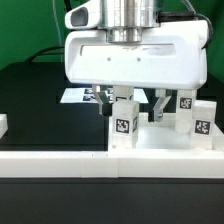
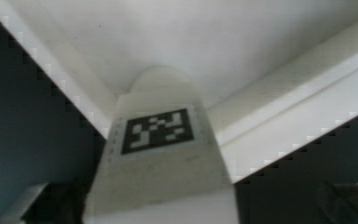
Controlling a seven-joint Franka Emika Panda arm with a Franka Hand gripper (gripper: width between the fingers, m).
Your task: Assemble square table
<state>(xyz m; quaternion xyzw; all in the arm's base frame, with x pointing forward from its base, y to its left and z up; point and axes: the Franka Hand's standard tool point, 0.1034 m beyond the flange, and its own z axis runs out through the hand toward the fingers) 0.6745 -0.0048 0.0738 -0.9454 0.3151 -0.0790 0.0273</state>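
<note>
White leg (image 1: pixel 123 122) with a black-and-white tag stands upright between the spread claw (image 1: pixel 132 101).

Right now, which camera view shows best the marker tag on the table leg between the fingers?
The wrist view: the leg fills the picture and its tag faces the camera. The exterior view shows the same leg small, with its tag less clear.

I see gripper (image 1: pixel 137 101): broad white rounded housing, grey ribbed metal wrist cylinder above, white module beside it, two light grey fingers (image 1: pixel 108 101) beneath.
</note>
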